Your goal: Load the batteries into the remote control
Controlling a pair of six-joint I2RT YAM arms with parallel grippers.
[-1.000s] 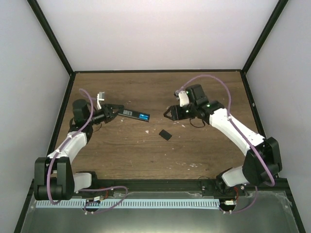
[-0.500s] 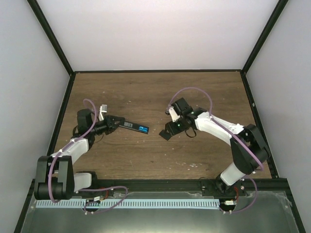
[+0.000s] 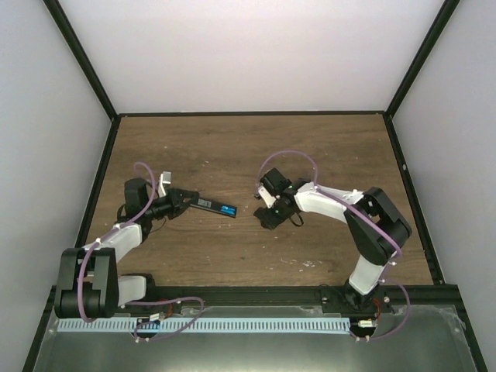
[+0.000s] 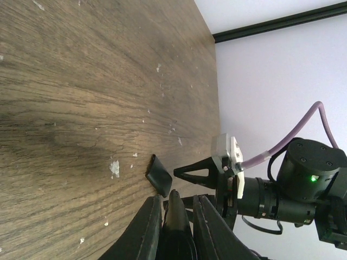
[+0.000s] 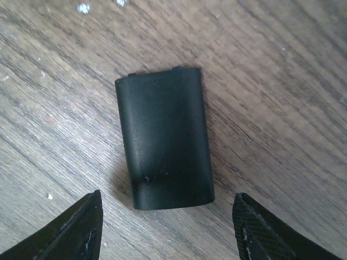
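black-and-white arms [image 3: 327, 204], purple cables [image 3: 288, 153]

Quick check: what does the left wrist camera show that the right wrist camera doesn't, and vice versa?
Left wrist only: the left hand shut on the remote control, and the right arm with its green light. Right wrist only: the battery cover seen from above, two small tabs on one short edge, with clear gaps to both fingertips of the open right hand. Both: that cover lying flat on the wooden table, by the right hand.
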